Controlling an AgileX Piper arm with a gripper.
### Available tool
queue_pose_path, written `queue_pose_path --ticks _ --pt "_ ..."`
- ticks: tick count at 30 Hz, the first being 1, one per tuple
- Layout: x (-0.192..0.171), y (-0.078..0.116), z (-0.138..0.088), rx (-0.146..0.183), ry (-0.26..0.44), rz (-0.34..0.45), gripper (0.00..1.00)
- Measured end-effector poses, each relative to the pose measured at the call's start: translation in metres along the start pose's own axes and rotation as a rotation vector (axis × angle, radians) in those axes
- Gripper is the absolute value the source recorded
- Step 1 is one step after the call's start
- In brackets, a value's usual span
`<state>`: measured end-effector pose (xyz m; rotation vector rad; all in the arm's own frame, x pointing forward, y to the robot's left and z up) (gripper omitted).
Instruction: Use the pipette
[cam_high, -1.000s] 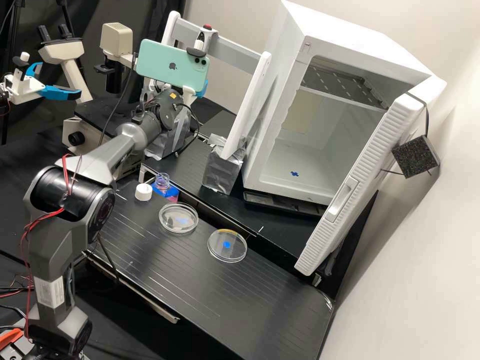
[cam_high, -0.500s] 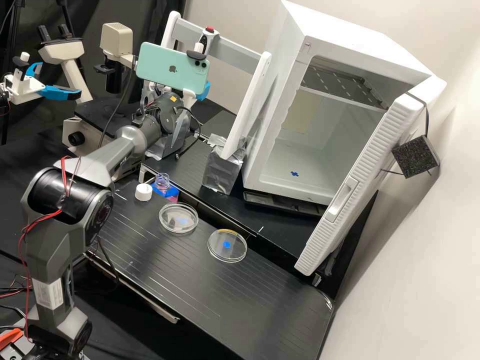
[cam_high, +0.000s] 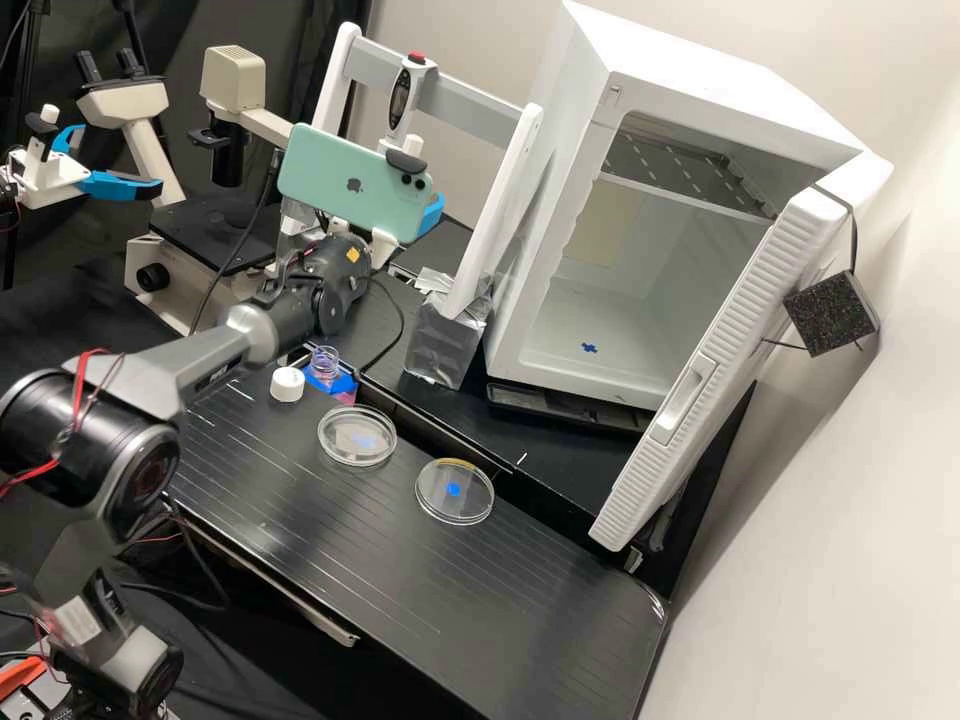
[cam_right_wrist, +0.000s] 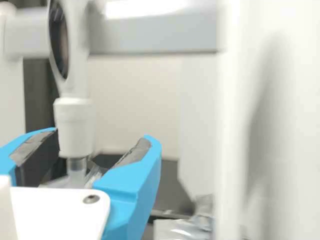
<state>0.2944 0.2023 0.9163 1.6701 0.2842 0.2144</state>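
Arm (cam_high: 205, 368) has shifted level, no higher or lower than a sec ago; rack (cam_high: 480, 106) unmoved, far side; pipette (cam_high: 401, 97) still hangs there, upright; gripper (cam_right_wrist: 101, 137) jaws spread, pipette unpinched; prob. needs lining up again b4 any grip.

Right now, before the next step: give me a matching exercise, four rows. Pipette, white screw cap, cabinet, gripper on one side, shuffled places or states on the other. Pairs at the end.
1. Pipette
2. White screw cap
3. White cabinet
4. Gripper

A. Spread open
B. On the bench, beside the uncapped bottle
C. Door standing open
D. At the grey crossbar

Pairs: 1-D; 2-B; 3-C; 4-A
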Motion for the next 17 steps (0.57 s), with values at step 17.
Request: queue_pose_path --ticks 17 --pt "-0.101 -0.019 0.056 -0.031 0.154 0.477 1.0"
